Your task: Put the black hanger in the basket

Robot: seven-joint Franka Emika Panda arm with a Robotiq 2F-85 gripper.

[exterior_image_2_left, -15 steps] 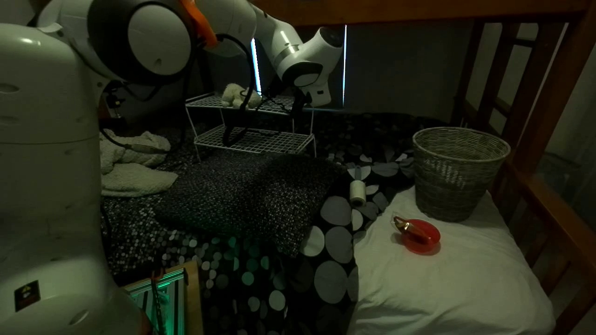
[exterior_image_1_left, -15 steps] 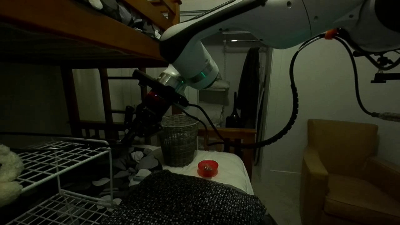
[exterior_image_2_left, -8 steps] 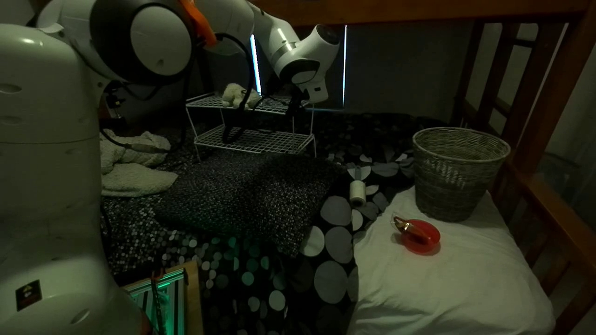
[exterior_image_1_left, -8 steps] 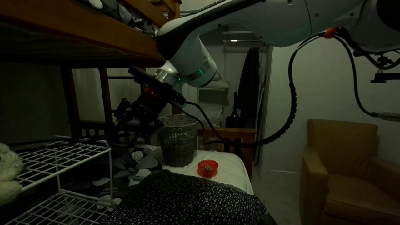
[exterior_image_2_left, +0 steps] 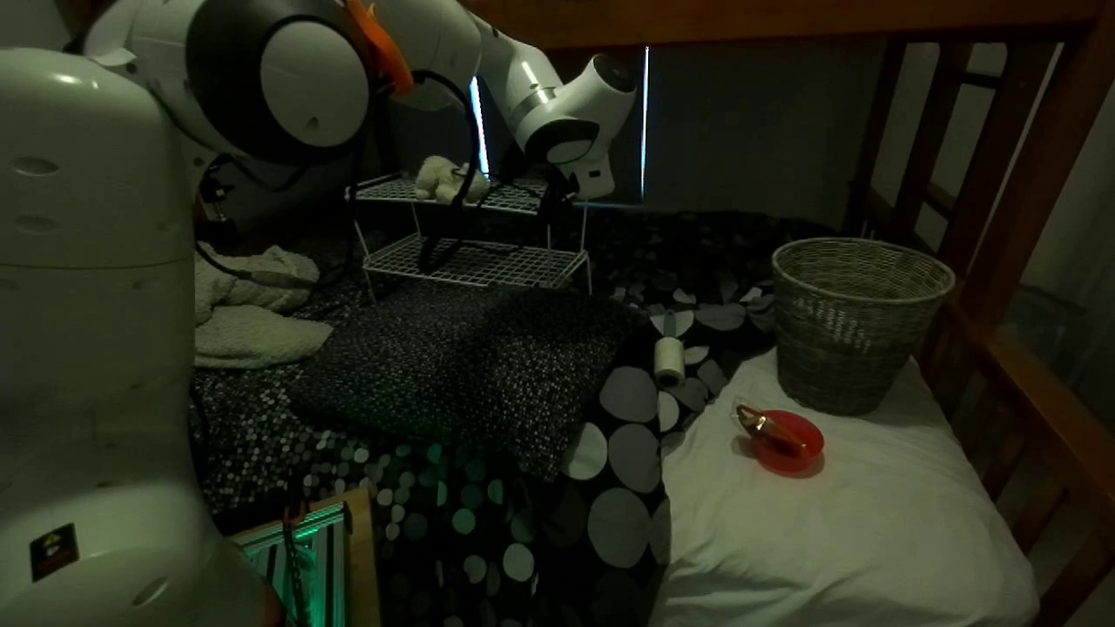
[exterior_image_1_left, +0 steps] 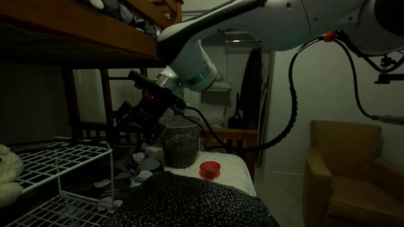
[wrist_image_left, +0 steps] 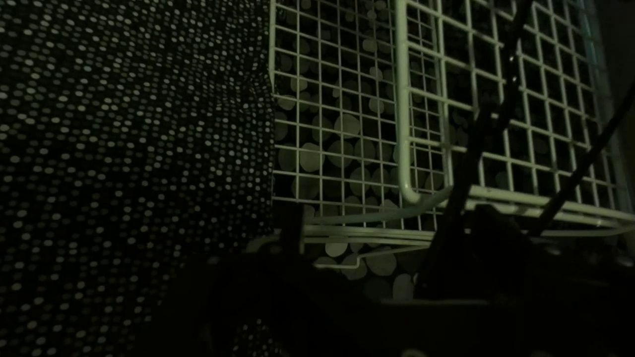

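The black hanger [exterior_image_1_left: 47,143] is a thin dark line along the top of the white rack in an exterior view. In the wrist view two slim dark rods of the hanger [wrist_image_left: 513,69] cross the white grid. My gripper [exterior_image_1_left: 126,142] is beside the rack's end, its fingers spread apart. In the wrist view a wide gap shows between the jaws of the gripper [wrist_image_left: 392,223]; one rod passes close by the right-hand finger, and contact is unclear in the dark. The basket [exterior_image_1_left: 180,145], grey and woven, stands upright behind the gripper; the basket's mouth [exterior_image_2_left: 862,270] faces up.
A two-tier white wire rack [exterior_image_2_left: 479,261] carries a pale plush toy [exterior_image_2_left: 440,178]. A red bowl [exterior_image_2_left: 788,444] sits on the white pillow near the basket. A lint roller [exterior_image_2_left: 669,359] and a dotted dark cushion [exterior_image_2_left: 488,366] lie on the bed. The upper bunk [exterior_image_1_left: 79,34] hangs overhead.
My gripper's fingers have spread apart and let the hanger go. The hanger's dark line now sits lower, on the rack's top. The gripper has barely moved.
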